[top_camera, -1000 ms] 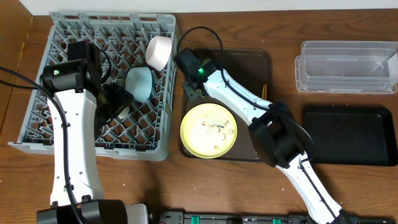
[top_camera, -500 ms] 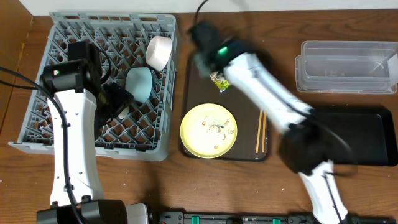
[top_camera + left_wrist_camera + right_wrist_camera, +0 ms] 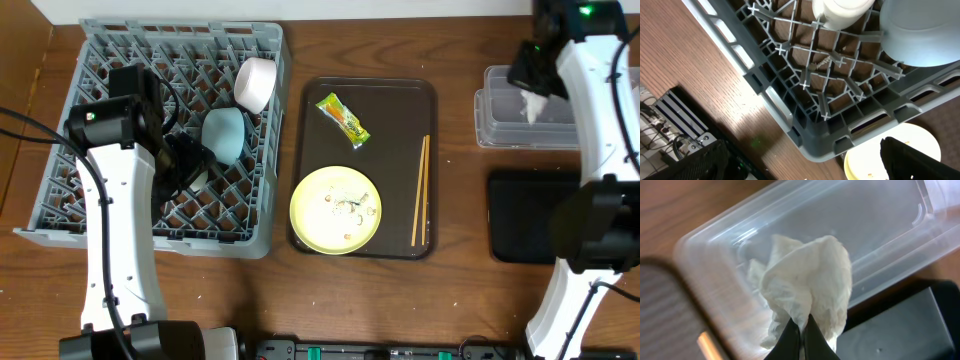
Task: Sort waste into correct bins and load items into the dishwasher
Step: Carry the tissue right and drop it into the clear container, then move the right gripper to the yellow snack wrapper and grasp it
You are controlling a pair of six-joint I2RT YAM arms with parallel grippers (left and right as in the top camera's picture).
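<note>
Wooden table (image 3: 300, 300), tissue (image 3: 810, 290) over clear tub (image 3: 875, 220), blue bowl (image 3: 224, 133) in grey rack (image 3: 100, 60)

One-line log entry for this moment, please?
right pincer: shut on tissue over clear tub | left pincer: open over dish rack | wrapper, plate, chopsticks: on brown tray

Dish rack (image 3: 110, 215) sits at the left of the tabletop (image 3: 330, 300). The cup (image 3: 255, 84) is in its rear right corner, with the bowl (image 3: 224, 134) just in front of it. The serving tray (image 3: 400, 95) is just right of the rack. On it, the wrapper (image 3: 343, 118) is at the rear, the plate (image 3: 336, 209) with scraps (image 3: 348, 205) front-left, and the chopsticks (image 3: 421, 190) along the right side. The tub (image 3: 500, 125) is at far right rear, with the shallow tray (image 3: 520, 215) in front of it. The tissue (image 3: 810, 280) hangs over the tub, pinched in the right hand (image 3: 801, 330).
</note>
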